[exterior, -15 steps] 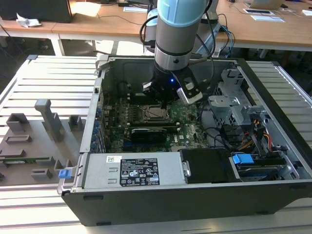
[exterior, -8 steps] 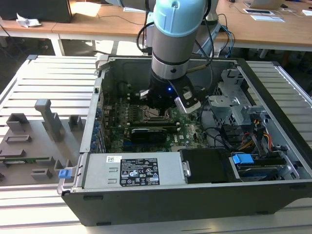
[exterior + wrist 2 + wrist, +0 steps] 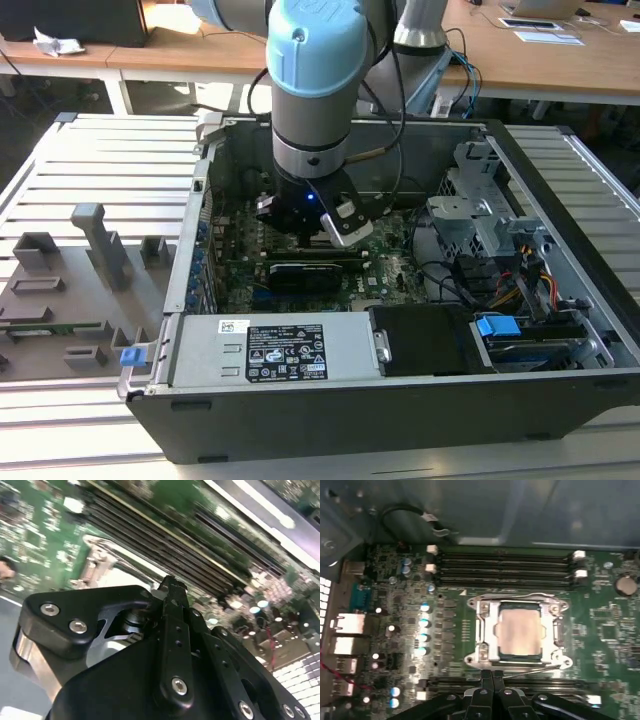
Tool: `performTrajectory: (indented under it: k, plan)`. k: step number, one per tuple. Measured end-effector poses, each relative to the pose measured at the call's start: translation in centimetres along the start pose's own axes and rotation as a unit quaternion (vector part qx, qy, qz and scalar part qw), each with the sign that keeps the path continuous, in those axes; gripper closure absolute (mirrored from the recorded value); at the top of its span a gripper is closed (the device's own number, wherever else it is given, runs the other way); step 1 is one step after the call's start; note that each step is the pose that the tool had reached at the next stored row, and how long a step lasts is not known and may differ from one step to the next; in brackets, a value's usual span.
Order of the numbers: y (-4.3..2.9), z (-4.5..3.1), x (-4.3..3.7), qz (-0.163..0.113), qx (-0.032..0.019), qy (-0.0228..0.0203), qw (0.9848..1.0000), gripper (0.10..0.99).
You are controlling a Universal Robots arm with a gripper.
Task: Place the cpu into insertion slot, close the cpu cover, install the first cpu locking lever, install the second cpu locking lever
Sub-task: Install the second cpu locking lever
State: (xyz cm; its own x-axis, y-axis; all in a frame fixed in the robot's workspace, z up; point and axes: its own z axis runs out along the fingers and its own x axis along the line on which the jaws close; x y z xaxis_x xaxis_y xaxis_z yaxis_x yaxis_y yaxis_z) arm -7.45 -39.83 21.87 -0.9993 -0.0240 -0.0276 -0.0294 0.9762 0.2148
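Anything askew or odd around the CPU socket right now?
Nothing stands out. In the first wrist view the cpu sits square in the insertion slot with the cpu cover flat over it. The gripper is shut beside the socket, near a thin lever.

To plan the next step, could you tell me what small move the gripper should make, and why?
Probably push the thin silver locking lever down: the silver-grey square cpu already lies under the closed silver frame cover, and the shut black gripper sits beside that seemingly unlatched lever.

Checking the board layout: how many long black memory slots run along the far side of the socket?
4 memory slots, stacked parallel between the cpu cover and the case wall; more lie on the near side, partly hidden by the gripper.
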Motion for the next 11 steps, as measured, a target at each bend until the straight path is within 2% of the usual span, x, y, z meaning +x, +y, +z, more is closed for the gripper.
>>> performTrajectory:
  k: [4,7,11]
  plan:
    - [-0.15,0.74,1.01,-0.002,-0.0004,0.0005,1.0,0.98]
    - [-0.21,1.01,1.1,-0.004,-0.0021,0.0008,1.0,0.98]
    - [-0.15,1.25,1.11,-0.004,-0.0079,0.0006,1.0,0.98]
